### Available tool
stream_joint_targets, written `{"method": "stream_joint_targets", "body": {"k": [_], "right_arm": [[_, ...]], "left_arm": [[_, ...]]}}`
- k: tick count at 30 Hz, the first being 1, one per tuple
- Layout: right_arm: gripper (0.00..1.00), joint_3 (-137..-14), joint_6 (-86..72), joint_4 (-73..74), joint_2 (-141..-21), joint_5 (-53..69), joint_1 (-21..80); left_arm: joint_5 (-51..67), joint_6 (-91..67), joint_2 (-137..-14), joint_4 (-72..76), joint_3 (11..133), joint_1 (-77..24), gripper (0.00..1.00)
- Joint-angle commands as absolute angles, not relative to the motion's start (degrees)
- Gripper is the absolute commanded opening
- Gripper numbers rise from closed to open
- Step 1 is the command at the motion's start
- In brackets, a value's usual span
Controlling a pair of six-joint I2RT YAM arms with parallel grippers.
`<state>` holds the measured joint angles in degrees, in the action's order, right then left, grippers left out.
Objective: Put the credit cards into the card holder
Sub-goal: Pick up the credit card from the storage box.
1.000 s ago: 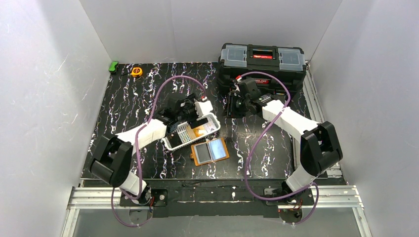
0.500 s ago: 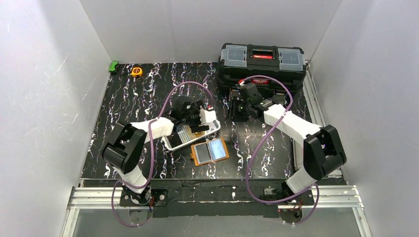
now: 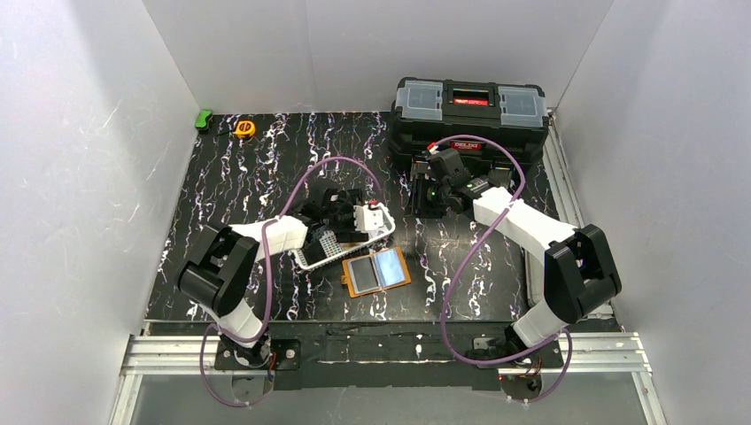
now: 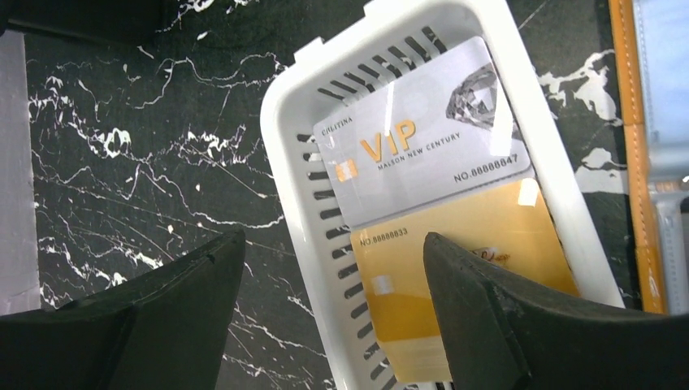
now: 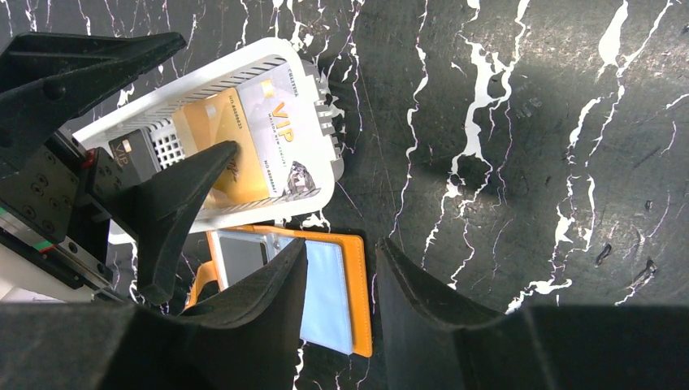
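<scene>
We've got two arms here, left arm (image 3: 266,237) and right arm (image 3: 522,218), both with white link covers over chunky black joints, and each drags a purple cable (image 3: 442,305). Up close we see matte black, wedge-shaped fingers (image 4: 504,325).

Left end effector (image 4: 333,244) gapes wide; right end effector (image 5: 341,248) narrowly parted.

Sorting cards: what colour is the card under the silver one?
Gold card, left wrist view.

Left wrist: gold card (image 4: 455,268) has its top edge under silver VIP card (image 4: 422,146), lower end behind left gripper (image 4: 333,244) at 5 o'clock. Card holder (image 4: 632,122) cut off at 3 o'clock. Top view: basket (image 3: 323,246) contents too small to read, part under gripper.
</scene>
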<state>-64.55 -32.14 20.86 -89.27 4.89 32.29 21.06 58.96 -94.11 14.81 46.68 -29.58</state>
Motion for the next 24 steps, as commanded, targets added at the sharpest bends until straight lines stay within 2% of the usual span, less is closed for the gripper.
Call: {"method": "stream_joint_targets", "body": {"k": [1, 9, 11, 13, 18, 24], "right_arm": [[0.45, -66.41, -31.04, 19.86, -87.32, 4.78, 32.73], [0.48, -72.32, -29.06, 22.82, -91.29, 2.33, 36.53], [0.53, -74.57, -28.42, 24.49, -92.66, 0.8, 38.04], [0.61, -76.98, -27.52, 25.98, -94.18, -1.67, 39.72], [0.7, -84.36, -25.37, 29.61, -101.51, -5.67, 44.12], [0.71, -90.64, -25.0, 32.91, -109.35, -7.39, 45.69]], "left_arm": [[20.68, 59.46, -90.06, 10.44, 44.38, -28.47, 0.79], [19.92, 57.1, -86.09, 9.93, 44.59, -27.71, 0.8], [19.13, 54.85, -85.02, 8.9, 46.57, -27.62, 0.81], [18.45, 51.75, -83.07, 7.01, 49.09, -27.25, 0.82], [18.53, 45.17, -74.94, -1.06, 53.16, -25.21, 0.87], [18.31, 39.72, -62.1, -8.84, 51.66, -22.53, 0.91]]}}
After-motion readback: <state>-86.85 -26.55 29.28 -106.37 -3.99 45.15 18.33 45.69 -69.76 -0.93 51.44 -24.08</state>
